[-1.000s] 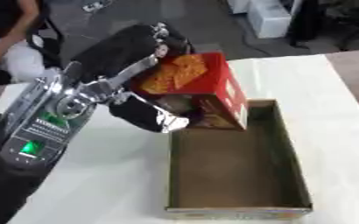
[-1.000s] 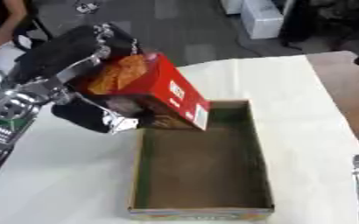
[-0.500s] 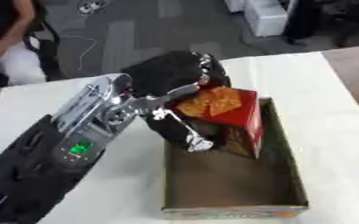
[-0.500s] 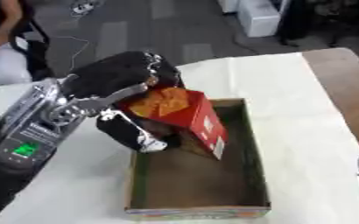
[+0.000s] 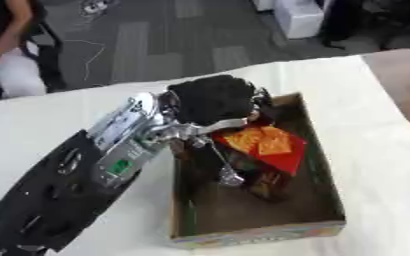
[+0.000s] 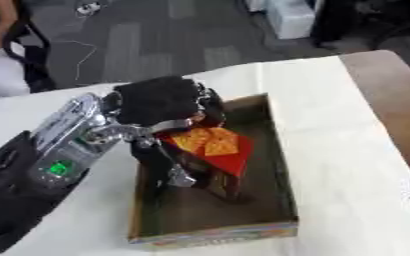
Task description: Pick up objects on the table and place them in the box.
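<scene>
no text, brand or number can be read anywhere: the print on the red packet, the box rim and the arm's green-lit panel is too blurred.

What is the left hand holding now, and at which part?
The left hand holds the red carton by its upper end, inside the box.

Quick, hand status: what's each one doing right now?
Left hand: shut on the red snack box, whose lower end is inside the cardboard box.
Right hand: still, partly in view at the right edge.
</scene>
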`<action>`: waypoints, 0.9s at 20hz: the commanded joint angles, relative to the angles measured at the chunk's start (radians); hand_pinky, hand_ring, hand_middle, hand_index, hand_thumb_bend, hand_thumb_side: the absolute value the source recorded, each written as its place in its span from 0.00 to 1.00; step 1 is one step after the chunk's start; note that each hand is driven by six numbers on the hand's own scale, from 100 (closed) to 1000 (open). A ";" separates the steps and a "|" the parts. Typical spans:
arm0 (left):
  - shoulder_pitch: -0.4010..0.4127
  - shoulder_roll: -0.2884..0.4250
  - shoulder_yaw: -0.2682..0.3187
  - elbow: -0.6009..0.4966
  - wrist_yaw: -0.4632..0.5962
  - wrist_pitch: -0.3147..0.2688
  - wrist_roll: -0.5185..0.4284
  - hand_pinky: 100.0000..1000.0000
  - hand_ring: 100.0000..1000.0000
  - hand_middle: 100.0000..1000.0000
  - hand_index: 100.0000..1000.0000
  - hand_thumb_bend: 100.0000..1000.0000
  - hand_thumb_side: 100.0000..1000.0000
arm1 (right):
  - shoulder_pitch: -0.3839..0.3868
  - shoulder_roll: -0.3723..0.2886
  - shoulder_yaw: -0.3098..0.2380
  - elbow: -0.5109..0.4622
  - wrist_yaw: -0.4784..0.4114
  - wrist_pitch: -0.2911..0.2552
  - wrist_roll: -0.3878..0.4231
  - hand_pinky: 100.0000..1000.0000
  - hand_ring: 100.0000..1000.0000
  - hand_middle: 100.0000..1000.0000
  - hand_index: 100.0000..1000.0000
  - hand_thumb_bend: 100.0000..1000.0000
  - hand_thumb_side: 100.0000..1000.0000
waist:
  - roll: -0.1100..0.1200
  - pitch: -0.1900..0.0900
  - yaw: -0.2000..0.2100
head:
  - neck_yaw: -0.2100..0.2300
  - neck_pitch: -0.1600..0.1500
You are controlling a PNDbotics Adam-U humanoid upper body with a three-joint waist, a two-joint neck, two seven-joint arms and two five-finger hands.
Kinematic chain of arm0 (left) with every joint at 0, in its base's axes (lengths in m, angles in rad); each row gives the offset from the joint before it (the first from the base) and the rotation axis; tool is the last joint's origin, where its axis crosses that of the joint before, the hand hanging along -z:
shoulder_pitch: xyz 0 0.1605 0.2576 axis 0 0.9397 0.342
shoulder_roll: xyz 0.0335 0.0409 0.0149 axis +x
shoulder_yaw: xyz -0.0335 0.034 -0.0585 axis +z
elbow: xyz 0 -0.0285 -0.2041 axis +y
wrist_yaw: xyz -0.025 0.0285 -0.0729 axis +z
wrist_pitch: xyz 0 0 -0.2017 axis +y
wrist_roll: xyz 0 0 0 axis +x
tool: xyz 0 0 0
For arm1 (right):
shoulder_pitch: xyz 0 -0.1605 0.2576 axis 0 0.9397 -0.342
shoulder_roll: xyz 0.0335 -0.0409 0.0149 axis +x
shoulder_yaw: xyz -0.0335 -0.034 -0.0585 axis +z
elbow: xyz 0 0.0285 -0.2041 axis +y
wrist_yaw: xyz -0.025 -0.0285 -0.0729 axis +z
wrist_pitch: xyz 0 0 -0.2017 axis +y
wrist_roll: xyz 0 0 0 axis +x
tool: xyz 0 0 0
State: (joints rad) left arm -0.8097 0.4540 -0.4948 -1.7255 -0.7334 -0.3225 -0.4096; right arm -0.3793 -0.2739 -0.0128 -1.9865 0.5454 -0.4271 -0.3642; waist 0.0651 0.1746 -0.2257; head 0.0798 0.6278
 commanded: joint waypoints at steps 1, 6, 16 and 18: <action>-0.007 -0.005 -0.015 0.018 0.012 -0.036 -0.025 0.40 0.47 0.50 0.61 0.01 0.52 | -0.016 -0.008 -0.001 -0.014 -0.005 -0.001 0.002 0.35 0.57 0.67 0.78 0.00 0.85 | -0.007 -0.007 -0.001 | 0.010 -0.006; -0.013 -0.003 0.002 0.004 0.055 -0.098 -0.066 0.69 0.77 0.79 0.83 0.25 0.88 | -0.015 -0.008 0.000 -0.014 -0.006 -0.001 0.005 0.34 0.57 0.67 0.78 0.00 0.86 | -0.009 -0.008 0.006 | 0.009 -0.007; -0.030 0.019 0.059 -0.072 0.068 -0.115 -0.044 0.75 0.82 0.83 0.88 0.43 0.97 | -0.010 -0.005 -0.004 -0.014 -0.003 0.001 0.004 0.35 0.57 0.67 0.78 0.00 0.86 | -0.014 -0.014 0.018 | 0.002 -0.017; -0.024 0.028 0.083 -0.112 0.081 -0.106 -0.010 0.78 0.84 0.84 0.90 0.44 0.97 | -0.009 -0.004 -0.006 -0.014 -0.001 0.002 0.003 0.35 0.57 0.67 0.78 0.00 0.86 | -0.014 -0.015 0.021 | -0.004 -0.019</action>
State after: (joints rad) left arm -0.8184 0.4590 -0.4397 -1.8015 -0.6626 -0.4317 -0.4398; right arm -0.3790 -0.2738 -0.0131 -1.9865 0.5446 -0.4269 -0.3629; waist 0.0581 0.1755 -0.2055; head 0.0794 0.6211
